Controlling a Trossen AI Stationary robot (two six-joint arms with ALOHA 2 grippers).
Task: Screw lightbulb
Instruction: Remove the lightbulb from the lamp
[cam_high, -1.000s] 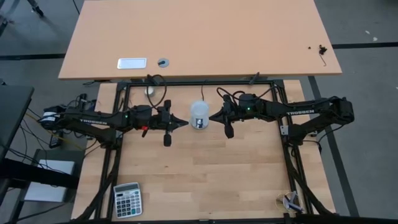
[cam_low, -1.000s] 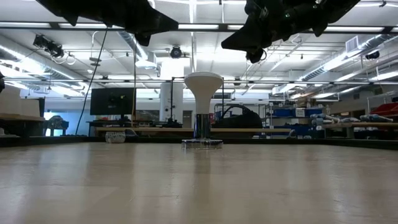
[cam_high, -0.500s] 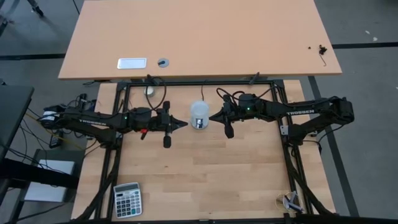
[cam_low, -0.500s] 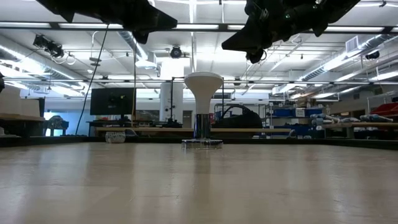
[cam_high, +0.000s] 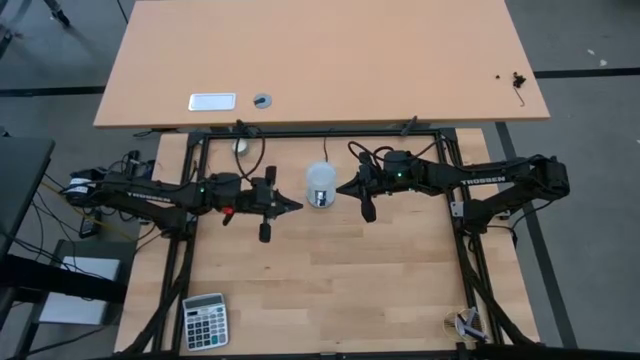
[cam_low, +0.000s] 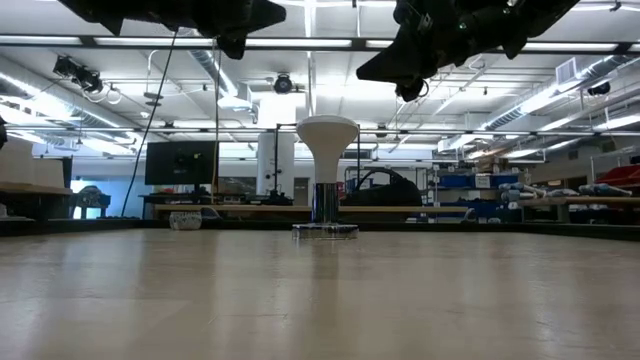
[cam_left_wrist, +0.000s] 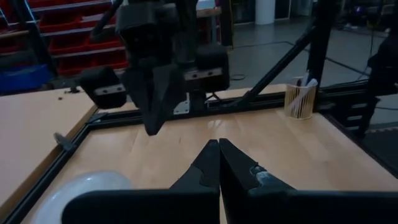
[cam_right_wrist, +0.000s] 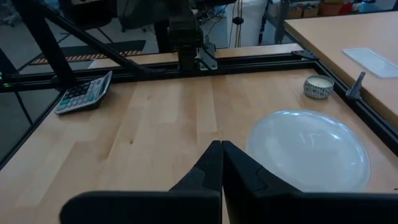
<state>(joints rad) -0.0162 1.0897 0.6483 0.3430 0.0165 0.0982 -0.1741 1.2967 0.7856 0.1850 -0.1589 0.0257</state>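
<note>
Since a second ago the left gripper (cam_high: 297, 205) has shifted slightly toward the near edge; bulb and right gripper (cam_high: 341, 188) unchanged.

Bulb: white, wide round dome face upward, tapering through a cone neck to a narrow base seated in a shiny socket (cam_low: 325, 205) on a flat disc. Upright, mid-table toward the far edge, between the two grippers, touched by neither.

Left gripper: fingers pressed together, holding nothing, raised above the table, near the bulb's left. Right gripper: fingers together, empty, raised, just beside the bulb's right.

Edges and room: black frame (cam_high: 300, 134) borders the table (cam_high: 330, 280); broad bare wood lies near-side of the bulb. Calculator (cam_high: 205, 320) sits at the near left corner, a cup (cam_high: 466, 324) at the near right, both well apart from the bulb.

Views: the low view shows neck and socket best; the high view shows the dome and part of the shiny socket. Right wrist view shows a small tin (cam_right_wrist: 318, 86) beside the dome (cam_right_wrist: 308, 149).
</note>
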